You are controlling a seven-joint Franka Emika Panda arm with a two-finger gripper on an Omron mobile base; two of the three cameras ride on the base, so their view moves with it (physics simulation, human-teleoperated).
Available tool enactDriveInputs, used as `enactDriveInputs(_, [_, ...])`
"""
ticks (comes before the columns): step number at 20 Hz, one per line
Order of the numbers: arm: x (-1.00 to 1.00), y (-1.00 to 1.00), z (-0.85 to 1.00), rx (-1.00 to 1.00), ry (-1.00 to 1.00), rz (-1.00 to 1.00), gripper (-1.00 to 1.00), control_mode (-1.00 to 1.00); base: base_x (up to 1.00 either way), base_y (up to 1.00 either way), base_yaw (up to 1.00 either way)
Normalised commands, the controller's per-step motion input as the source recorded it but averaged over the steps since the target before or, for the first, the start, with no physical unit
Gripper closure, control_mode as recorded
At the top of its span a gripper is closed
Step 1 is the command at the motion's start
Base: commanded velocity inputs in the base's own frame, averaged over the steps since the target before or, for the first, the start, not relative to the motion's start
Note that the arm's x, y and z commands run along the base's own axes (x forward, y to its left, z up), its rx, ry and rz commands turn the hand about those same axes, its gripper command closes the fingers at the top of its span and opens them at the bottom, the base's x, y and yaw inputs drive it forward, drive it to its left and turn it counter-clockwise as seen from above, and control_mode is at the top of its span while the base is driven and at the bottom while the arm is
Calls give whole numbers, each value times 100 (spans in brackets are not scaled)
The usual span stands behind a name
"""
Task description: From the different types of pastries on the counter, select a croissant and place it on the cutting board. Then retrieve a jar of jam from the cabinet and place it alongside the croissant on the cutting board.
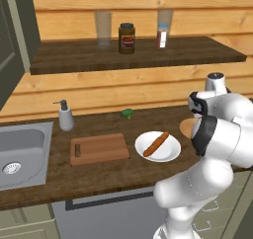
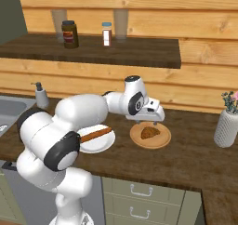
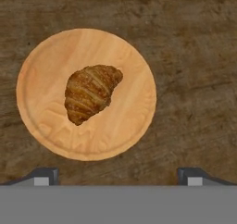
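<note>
The croissant lies golden-brown on a round wooden plate on the counter. My gripper hangs straight above it, open, with nothing between its fingers. In the right base view the gripper hovers just over the croissant and its plate. A long stick pastry rests on a white plate. Left of that lies the cutting board, bare. The cabinet stands at the upper left with its door shut. The jar of jam is on the wall shelf.
The jar of jam, a shaker and two glasses stand on the wall shelf. The sink and a soap dispenser are at the left, a green vegetable by the wall. A vase stands at the right.
</note>
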Motion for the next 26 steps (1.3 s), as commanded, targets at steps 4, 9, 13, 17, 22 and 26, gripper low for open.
enactDriveInputs(4, [36, 3, 0, 0, 0, -1, -100, -100, 0, 0, 0])
enactDriveInputs(9, [20, 3, 0, 2, 0, -4, -100, -100, 0, 0, 0])
enactDriveInputs(13, [9, 0, -3, 8, 2, -16, -100, -100, 0, 0, 0])
enactDriveInputs(17, [7, 0, -17, 11, 1, -31, -100, -100, 0, 0, 0])
enactDriveInputs(22, [14, 3, -37, 5, -1, -31, -100, -100, 0, 0, 0])
enactDriveInputs(26, [17, 8, -43, 0, -9, -23, -100, -100, 0, 0, 0])
